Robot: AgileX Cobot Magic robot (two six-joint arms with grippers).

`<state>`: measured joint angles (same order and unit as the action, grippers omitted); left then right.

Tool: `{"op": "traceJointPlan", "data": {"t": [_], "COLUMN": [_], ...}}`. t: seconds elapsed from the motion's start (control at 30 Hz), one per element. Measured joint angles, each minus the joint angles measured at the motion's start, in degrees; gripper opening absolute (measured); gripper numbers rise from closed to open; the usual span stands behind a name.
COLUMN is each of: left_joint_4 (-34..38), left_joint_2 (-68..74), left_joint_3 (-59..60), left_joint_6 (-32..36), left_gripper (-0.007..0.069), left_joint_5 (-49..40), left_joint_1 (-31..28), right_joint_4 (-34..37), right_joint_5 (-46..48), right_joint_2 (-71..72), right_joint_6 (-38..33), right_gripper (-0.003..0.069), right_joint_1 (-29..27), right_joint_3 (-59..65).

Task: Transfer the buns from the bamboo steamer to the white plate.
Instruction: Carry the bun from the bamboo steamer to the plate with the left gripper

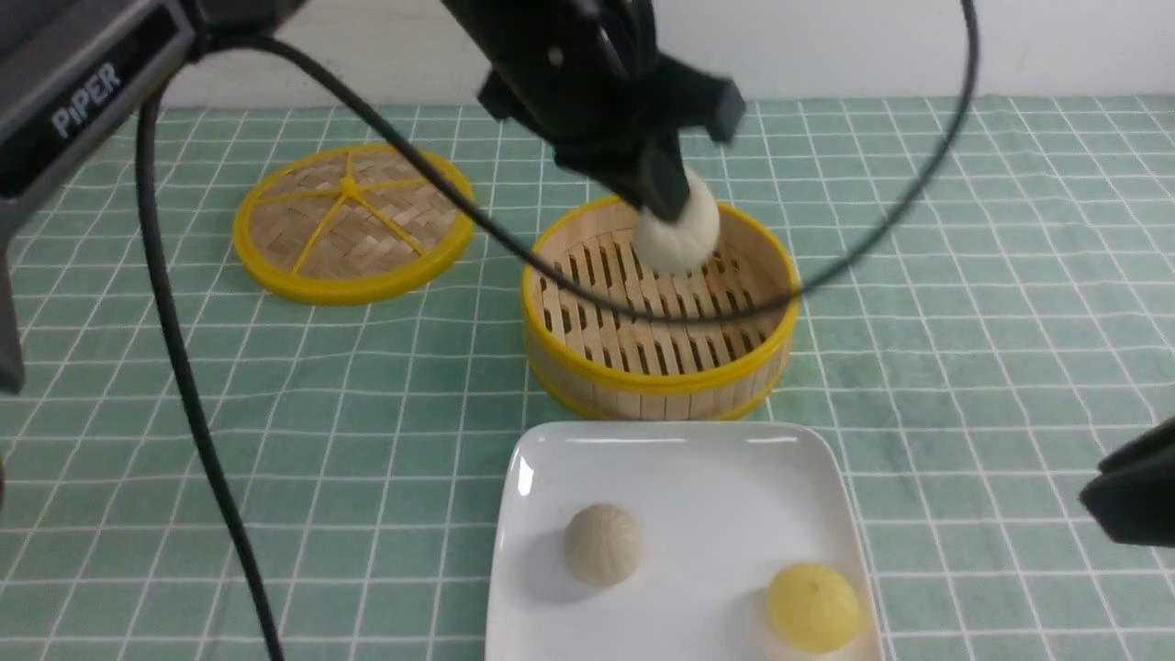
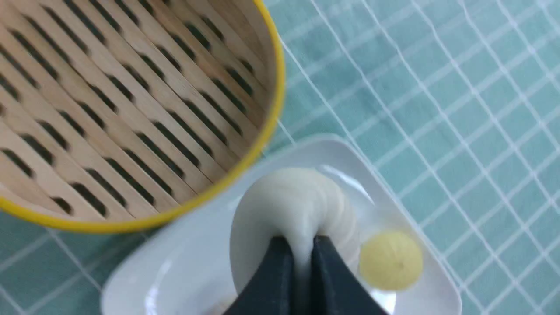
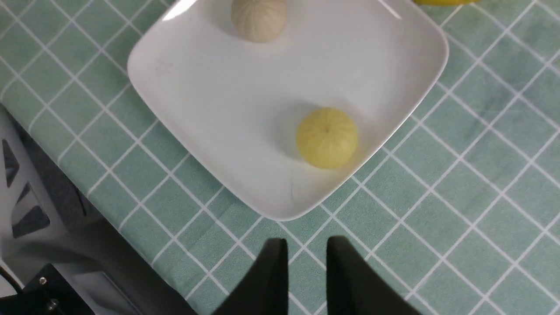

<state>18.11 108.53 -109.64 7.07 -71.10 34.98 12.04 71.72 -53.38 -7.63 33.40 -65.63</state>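
1. Left arm angles inward, its gripper pinching the cream bun above the bamboo steamer.
2. Beige bun sits inside the white plate; yellow bun, near its right edge.
3. Right gripper, partly open, empty.

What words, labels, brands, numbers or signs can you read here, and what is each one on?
"PiPER": white letters on the robot's dark left arm, upper left in the front view.
I can make out no other lettering: none on the glossy white square plate, the round pale bamboo steamer or the flat woven disc lid with yellow spokes.
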Motion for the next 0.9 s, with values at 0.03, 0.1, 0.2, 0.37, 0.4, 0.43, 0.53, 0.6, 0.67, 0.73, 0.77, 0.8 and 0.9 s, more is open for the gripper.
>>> {"op": "traceJointPlan", "data": {"t": [0.03, 0.1, 0.2, 0.37, 0.4, 0.43, 0.53, 0.6, 0.67, 0.73, 0.77, 0.8, 0.9], "left_joint_4": [-0.01, 0.4, 0.4, 0.28, -0.03, -0.38, -0.72, -0.77, -0.77, -0.71, -0.71, -0.71, -0.91], "left_joint_2": [-0.01, 0.15, 0.47, 0.62, 0.62, 0.62, 0.62, 0.73, 1.37, 2.01, 3.12, 3.4, 4.08], "left_joint_3": [0.73, 10.56, 17.54, 24.82, 25.29, 25.55, 25.76, 25.76, 25.76, 25.76, 25.82, 25.81, 25.95], "left_joint_6": [0.65, 2.75, 2.54, 0.1, -0.18, -0.34, -0.54, -0.54, -0.54, -0.54, -0.54, -0.54, -0.58], "left_gripper": [0.0032, 0.0033, 0.0033, 0.0044, 0.0049, 0.0056, 0.0092, 0.0129, 0.0198, 0.024, 0.0294, 0.0307, 0.0385], "left_joint_5": [0.0, 2.69, 9.4, 19.36, 20.64, 21.75, 23.28, 23.27, 22.89, 22.9, 22.71, 22.63, 22.63], "left_joint_1": [0.65, 4.05, 5.73, 6.39, 6.43, 6.43, 6.43, 6.43, 6.43, 6.43, 6.45, 6.45, 6.45], "right_joint_4": [-0.08, -1.14, -1.74, -1.82, -1.82, -1.82, -1.82, -2.05, -2.72, -3.36, -4.14, -4.27, -6.6], "right_joint_5": [0.0, 0.18, 0.43, 0.92, 0.92, 0.92, 0.92, 0.92, 0.92, 0.94, 0.98, 0.98, 0.98], "right_joint_2": [0.0, 4.47, 8.63, 17.4, 18.99, 20.41, 24.13, 26.27, 29.06, 31.08, 33.32, 33.89, 38.45], "right_joint_6": [0.0, 0.12, 0.13, 0.18, 0.18, 0.18, 0.82, 2.03, 3.62, 4.58, 5.36, 5.45, 6.89], "right_gripper": [0.0156, 0.0158, 0.016, 0.0165, 0.0167, 0.0167, 0.0171, 0.0173, 0.0174, 0.0176, 0.0177, 0.0177, 0.0177], "right_joint_1": [0.0, 0.0, 0.0, 0.0, 0.0, 0.0, 0.0, 0.0, 0.0, 0.0, 0.0, 0.0, 0.0], "right_joint_3": [0.0, 0.0, 0.0, 0.0, 0.0, 0.0, 0.0, 0.0, 0.0, 0.0, 0.0, 0.0, 0.0]}}
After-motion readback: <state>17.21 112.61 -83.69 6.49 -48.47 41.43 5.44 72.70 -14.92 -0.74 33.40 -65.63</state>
